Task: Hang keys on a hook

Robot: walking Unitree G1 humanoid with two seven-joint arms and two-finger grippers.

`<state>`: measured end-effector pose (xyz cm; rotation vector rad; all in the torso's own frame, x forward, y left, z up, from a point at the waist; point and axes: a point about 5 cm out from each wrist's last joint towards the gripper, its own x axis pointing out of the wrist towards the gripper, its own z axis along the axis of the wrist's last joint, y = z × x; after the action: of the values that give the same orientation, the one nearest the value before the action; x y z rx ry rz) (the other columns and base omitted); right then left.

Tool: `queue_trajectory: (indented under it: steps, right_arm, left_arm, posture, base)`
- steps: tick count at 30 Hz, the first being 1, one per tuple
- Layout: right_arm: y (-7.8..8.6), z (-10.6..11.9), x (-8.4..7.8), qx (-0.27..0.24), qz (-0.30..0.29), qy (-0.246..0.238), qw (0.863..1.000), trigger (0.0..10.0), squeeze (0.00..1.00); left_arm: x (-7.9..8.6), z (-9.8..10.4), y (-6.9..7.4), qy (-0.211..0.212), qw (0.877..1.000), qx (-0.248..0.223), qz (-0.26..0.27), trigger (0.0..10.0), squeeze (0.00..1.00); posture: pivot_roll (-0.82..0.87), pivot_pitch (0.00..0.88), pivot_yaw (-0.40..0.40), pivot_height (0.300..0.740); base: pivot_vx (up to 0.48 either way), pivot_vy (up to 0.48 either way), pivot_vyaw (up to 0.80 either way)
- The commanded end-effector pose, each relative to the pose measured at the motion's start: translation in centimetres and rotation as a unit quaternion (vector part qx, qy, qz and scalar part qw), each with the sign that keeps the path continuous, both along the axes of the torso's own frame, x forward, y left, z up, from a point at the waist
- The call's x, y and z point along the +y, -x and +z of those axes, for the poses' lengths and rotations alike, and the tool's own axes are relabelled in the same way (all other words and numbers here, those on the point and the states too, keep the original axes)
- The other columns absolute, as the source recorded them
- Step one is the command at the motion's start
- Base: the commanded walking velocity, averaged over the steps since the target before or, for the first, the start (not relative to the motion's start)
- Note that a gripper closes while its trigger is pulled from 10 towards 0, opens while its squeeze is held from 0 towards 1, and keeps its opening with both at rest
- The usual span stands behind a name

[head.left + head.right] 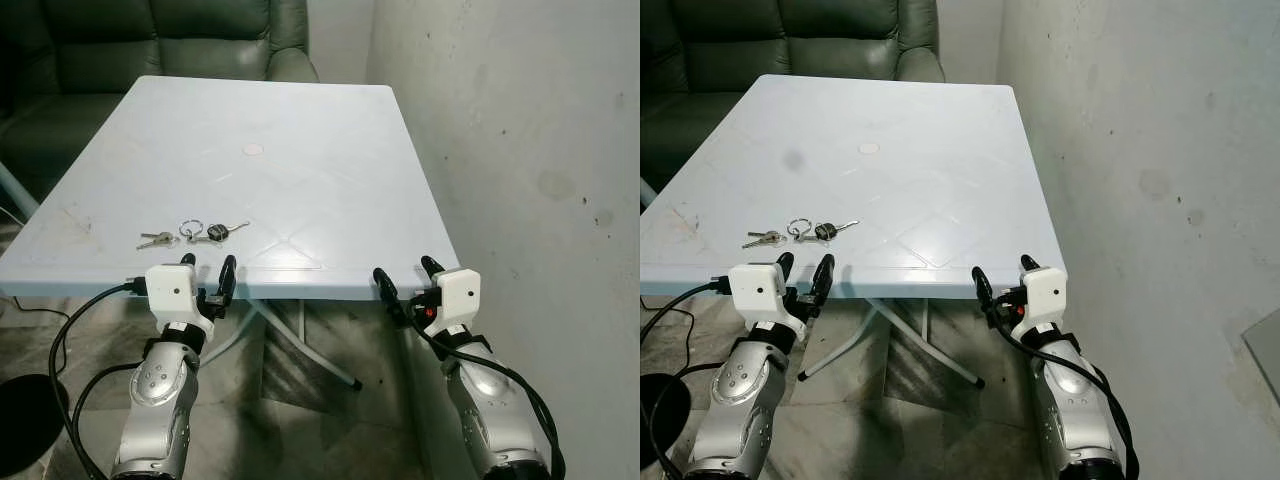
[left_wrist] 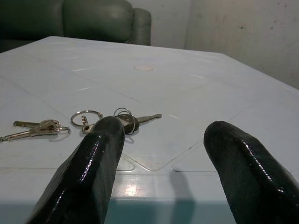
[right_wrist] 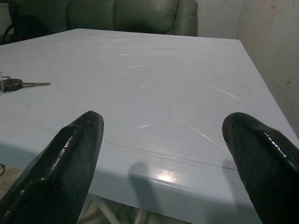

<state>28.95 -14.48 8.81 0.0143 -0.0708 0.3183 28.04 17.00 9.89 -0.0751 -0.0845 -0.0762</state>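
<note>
The keys (image 1: 196,233) are lying flat on the pale worktop (image 1: 300,150), close to its near edge, strung out in a line: two silver keys, then a bare ring, then a dark-headed key. I am holding my left hand (image 1: 207,277) just short of that edge, right in front of the keys, fingers spread. My right hand (image 1: 405,279) is waiting at the same edge, well away from the keys, fingers also spread wide. No hook is visible from here. To do this pickup well, I judge I should be reaching over the edge and pinching the ring or the dark key head, since the flat blades would likely be slipping.
</note>
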Motion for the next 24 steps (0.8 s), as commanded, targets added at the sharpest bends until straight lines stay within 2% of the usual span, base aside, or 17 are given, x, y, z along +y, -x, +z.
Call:
queue_trajectory:
  steps: [1, 24]
  right_arm:
    - [-0.23, 0.54, -0.06, -0.008, 0.0, -0.003, 1.0, 10.0, 0.0]
    - [-0.5, 0.67, 0.23, -0.01, 0.002, -0.007, 1.0, 10.0, 0.0]
  left_arm:
    - [0.0, 0.18, -0.11, -0.005, 1.0, -0.001, 0.0, 10.0, 0.0]
    - [0.26, 0.11, -0.32, -0.004, 1.0, 0.006, 0.004, 10.0, 0.0]
  posture:
    - [-0.05, 0.066, -0.026, 0.74]
    - [-0.05, 0.063, -0.024, 0.74]
  base:
    - [0.0, 0.0, 0.0]
    - [0.0, 0.0, 0.0]
